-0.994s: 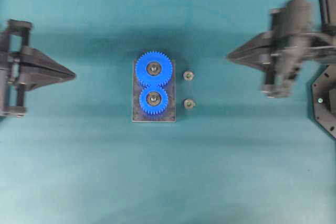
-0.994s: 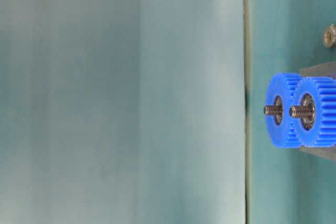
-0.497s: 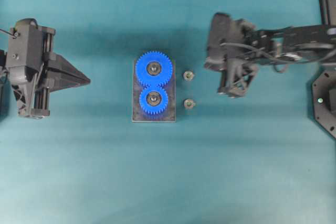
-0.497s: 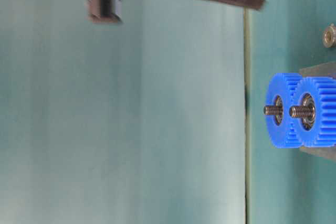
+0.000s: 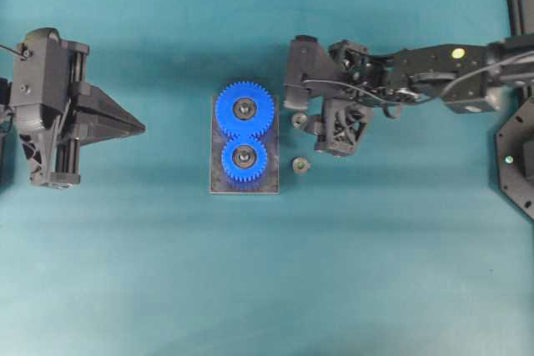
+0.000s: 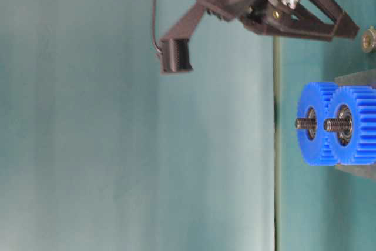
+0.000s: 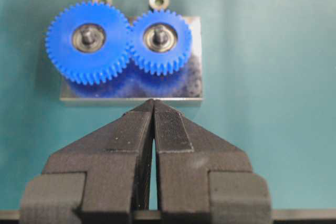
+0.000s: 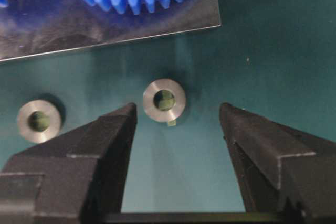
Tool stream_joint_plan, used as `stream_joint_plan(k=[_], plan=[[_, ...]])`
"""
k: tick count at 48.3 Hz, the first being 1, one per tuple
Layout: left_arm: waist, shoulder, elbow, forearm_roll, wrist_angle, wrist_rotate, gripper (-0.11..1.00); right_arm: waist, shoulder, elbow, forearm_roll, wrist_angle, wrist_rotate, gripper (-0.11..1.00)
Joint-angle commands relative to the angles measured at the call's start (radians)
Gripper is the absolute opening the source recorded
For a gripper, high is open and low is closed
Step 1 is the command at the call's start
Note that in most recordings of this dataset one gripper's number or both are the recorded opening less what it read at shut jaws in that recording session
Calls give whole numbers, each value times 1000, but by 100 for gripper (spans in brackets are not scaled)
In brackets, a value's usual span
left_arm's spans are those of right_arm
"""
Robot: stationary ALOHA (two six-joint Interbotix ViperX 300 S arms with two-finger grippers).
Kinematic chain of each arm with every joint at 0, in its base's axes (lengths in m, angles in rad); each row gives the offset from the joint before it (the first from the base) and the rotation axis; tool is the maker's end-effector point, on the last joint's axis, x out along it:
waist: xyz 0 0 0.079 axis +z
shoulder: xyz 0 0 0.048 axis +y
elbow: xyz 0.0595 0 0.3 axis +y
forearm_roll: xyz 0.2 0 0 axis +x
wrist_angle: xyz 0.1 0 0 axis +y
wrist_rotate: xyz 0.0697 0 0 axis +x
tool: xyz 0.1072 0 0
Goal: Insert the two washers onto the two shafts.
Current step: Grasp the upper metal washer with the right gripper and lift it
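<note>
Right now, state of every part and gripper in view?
Right gripper: open, above the near washer, empty.
Left gripper: shut, empty, back from the plate.
Near washer: flat on the table, between the open fingers, untouched.
Far washer: flat on the table, loose.
Large gear: on its shaft, meshed.
Small gear: on its shaft, meshed.
Shafts: both bare of washers.

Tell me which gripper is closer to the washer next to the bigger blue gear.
Right. The right gripper hangs open just beside that washer, fingers lined up with it. The left gripper sits shut beyond the gears, far side of the plate.
</note>
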Motion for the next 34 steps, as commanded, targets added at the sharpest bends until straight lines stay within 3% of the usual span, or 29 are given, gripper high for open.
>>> stream_joint_plan(k=[1,34], plan=[[0,-3,-25,3,-6,-3,1,-3,2,-23,-3,-6,-9,68],[-2,-5,-11,3,-8,-5,1,2,92,-66,-5,5,-8,66]])
